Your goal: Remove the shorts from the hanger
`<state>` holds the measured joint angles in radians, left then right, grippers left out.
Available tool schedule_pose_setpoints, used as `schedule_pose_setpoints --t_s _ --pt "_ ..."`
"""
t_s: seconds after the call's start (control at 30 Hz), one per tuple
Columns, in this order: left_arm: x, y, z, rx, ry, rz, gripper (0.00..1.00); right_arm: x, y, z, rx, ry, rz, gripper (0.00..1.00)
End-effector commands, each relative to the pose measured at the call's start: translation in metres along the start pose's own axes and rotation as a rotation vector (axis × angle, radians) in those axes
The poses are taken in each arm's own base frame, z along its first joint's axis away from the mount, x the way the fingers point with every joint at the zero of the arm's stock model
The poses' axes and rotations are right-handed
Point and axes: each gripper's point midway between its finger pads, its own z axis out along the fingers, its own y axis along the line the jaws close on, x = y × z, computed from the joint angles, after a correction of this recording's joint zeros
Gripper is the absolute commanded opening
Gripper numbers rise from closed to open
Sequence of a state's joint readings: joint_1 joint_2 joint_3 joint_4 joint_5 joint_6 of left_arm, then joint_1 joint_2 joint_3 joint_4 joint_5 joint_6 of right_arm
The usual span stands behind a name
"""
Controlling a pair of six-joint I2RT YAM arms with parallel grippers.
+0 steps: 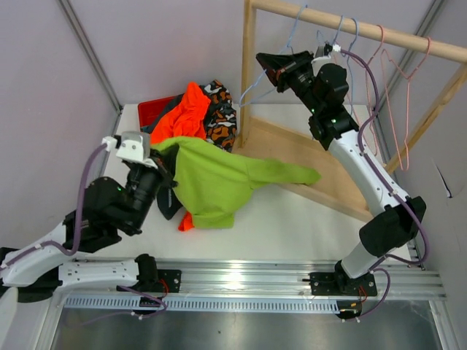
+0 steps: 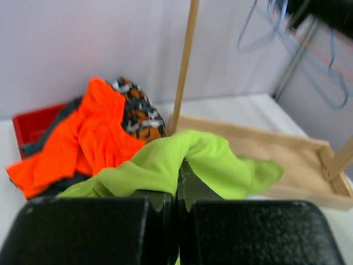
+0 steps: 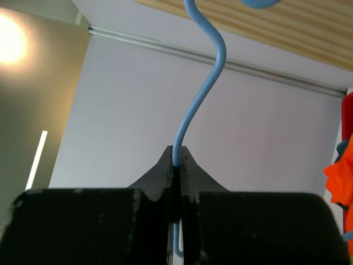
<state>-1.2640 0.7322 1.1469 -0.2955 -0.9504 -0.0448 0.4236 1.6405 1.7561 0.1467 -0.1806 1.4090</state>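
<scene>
Left wrist view: left gripper pinched fully closed on a fold of the lime green shorts — cloth bunches right at the fingertips, the rest trailing off toward the wooden rack base. Right wrist view: right gripper clamped tight on the sloping shoulder wire of the blue hanger, partway between neck and corner. Top view shows that hanger bare, its hook up at the rail. The lime pair hangs from the left gripper above the table, 1 leg swinging out above the base edge, well apart from the hanger. Orange shorts and camouflage shorts are heaped at the red bin behind. Judgement: the pair looks free — what remains is moving it to the heap. Keep it lifted so the swinging leg clears the base lip; hold the hanger steady against swing.
</scene>
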Motion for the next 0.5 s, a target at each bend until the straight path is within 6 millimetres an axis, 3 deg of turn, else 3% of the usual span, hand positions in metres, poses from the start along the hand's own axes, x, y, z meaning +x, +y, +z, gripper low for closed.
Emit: schedule_pose_setpoints --t_s 0.0,0.03,0.07,0.1,0.17,0.2,0.23,0.27,0.3,0.37,0.4,0.43,0.47 --pt "-0.07 0.013 0.002 -0.057 -0.109 0.111 0.0 -0.003 0.005 -0.018 0.007 -0.038 0.005 0.0" --pt "-0.092 0.016 0.003 -0.069 -0.146 0.101 0.0 -0.002 0.004 -0.021 0.009 -0.039 0.004 0.0" --pt "-0.095 0.011 0.012 -0.085 -0.147 0.147 0.0 -0.001 0.012 -0.028 -0.002 -0.039 -0.005 0.02" --pt "-0.128 0.019 0.009 -0.096 -0.201 0.129 0.0 0.001 0.007 -0.032 0.01 -0.036 -0.012 0.07" --pt "-0.133 0.026 0.031 -0.149 -0.193 0.191 0.0 0.005 0.012 -0.04 0.011 -0.028 -0.036 0.24" --pt "-0.147 0.021 0.035 -0.098 -0.207 0.177 0.0 0.007 0.012 -0.043 0.012 -0.027 -0.064 0.6" --pt "-0.165 0.028 0.037 -0.109 -0.232 0.161 0.0 0.01 0.011 -0.045 0.019 -0.021 -0.073 0.75" --pt "-0.168 0.045 0.048 -0.171 -0.228 0.18 0.0 0.011 0.009 -0.048 0.032 -0.016 -0.083 0.85" --pt "-0.17 0.037 0.066 -0.144 -0.214 0.19 0.0 0.012 0.012 -0.052 0.032 -0.015 -0.105 0.99" --pt "-0.197 0.056 0.074 -0.205 -0.259 0.192 0.0 0.016 0.009 -0.058 0.054 -0.001 -0.129 0.99" --pt "-0.181 0.055 0.102 -0.21 -0.202 0.213 0.0 0.016 0.013 -0.064 0.055 -0.004 -0.143 0.99" --pt "-0.179 0.054 0.117 -0.186 -0.188 0.215 0.0 0.017 0.015 -0.068 0.06 -0.01 -0.185 0.99" --pt "-0.209 0.071 0.112 -0.226 -0.253 0.169 0.0 0.02 0.003 -0.073 0.12 -0.017 -0.199 0.99"
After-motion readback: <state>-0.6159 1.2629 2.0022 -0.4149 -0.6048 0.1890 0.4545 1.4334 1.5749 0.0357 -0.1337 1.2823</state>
